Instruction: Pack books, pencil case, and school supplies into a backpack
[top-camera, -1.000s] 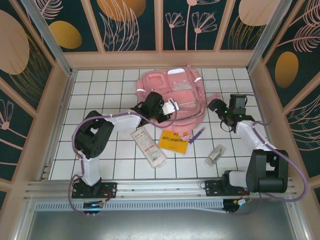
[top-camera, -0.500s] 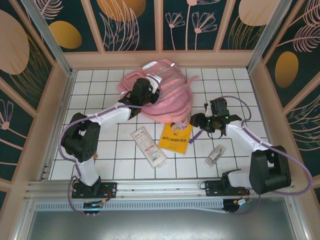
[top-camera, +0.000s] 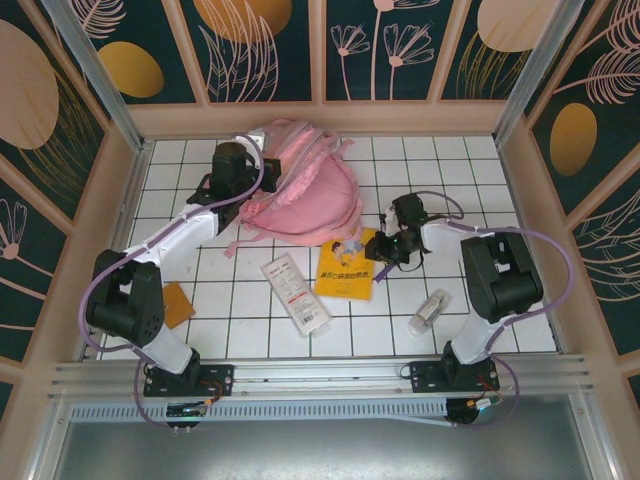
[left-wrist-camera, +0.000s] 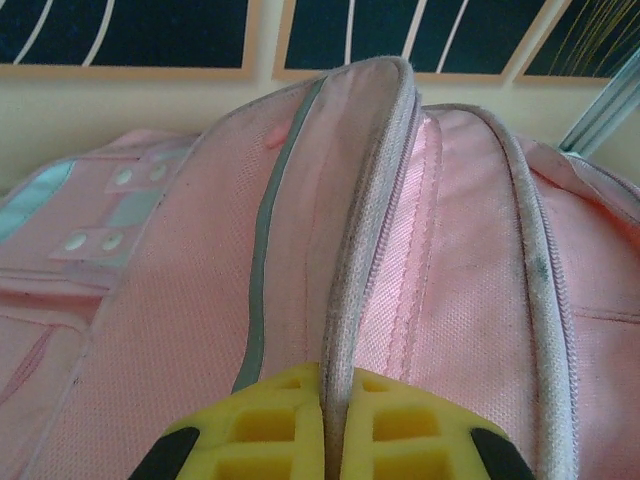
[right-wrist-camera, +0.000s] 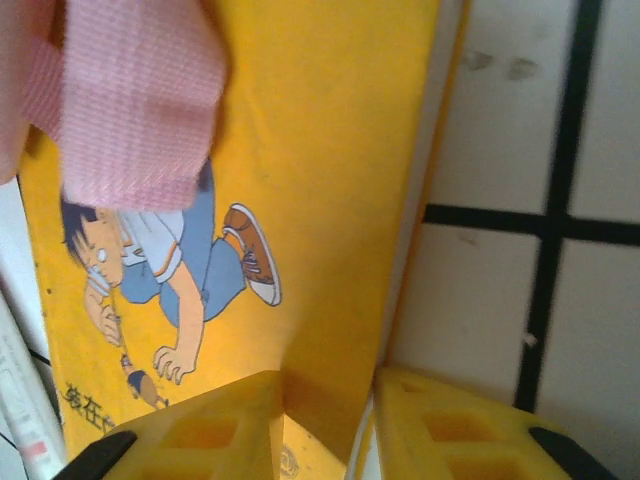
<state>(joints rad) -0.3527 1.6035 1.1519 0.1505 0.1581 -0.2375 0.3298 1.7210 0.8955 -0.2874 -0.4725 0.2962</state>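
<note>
Between the right gripper's (right-wrist-camera: 330, 430) jaws sits the long edge of the book (right-wrist-camera: 330, 150): one pad is over the yellow cover, the other over the tiled table (right-wrist-camera: 500, 330). The jaws stand a narrow gap apart. We cannot tell whether they are actually pinching the edge or just straddling it.

We judge the book thin, light and floppy. It will bend if lifted by one edge, and its glossy cover looks slippery. The best hold is mid-way along this free edge, pinched deep. A pink strap (right-wrist-camera: 130, 100) lies over the cover's far corner ahead of the fingers, so it may drag.

The left gripper (left-wrist-camera: 330, 440) is closed almost fully. A grey zipper-edged rim of the backpack (left-wrist-camera: 450, 250) is squeezed between its pads. The fabric is soft and saggy, bulky but not heavy, and the stitched rim is the firmest place to hold it. The bag's body bulges ahead of this gripper.

On the side of the right gripper toward the left arm, just past the book, lies the pencil case (top-camera: 296, 293), flat and easy to pinch. The tube (top-camera: 430, 311) lies nearer the arm bases, apart from the book, and will likely roll.
</note>
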